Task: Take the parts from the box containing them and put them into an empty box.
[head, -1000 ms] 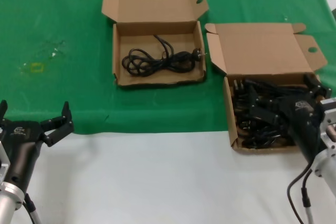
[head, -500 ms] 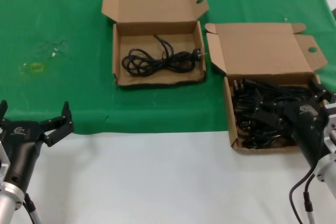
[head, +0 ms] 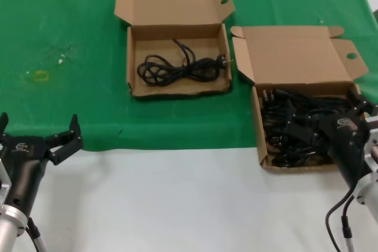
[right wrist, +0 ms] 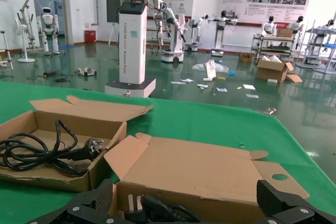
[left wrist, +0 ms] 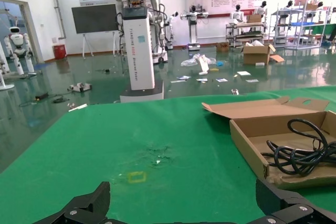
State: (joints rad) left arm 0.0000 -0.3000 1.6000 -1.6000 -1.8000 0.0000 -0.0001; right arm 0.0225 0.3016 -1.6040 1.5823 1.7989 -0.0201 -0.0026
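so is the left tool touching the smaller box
Apart. The head view shows the left tool open at the table's near edge, with a wide stretch of green cloth between it and the smaller box.

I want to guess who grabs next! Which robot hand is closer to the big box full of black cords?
The right one. The right gripper is over the big box, just above its cords. The left gripper waits far off, at the table's near edge.

You have a table (head: 177, 205) with a green cloth (head: 65, 16) over its far part and bare white surface nearest the robot. 2 open cardboard boxes rest on the cloth: the smaller box (head: 177, 90) toward the middle, the larger box (head: 258, 128) to its right, overhanging the white.
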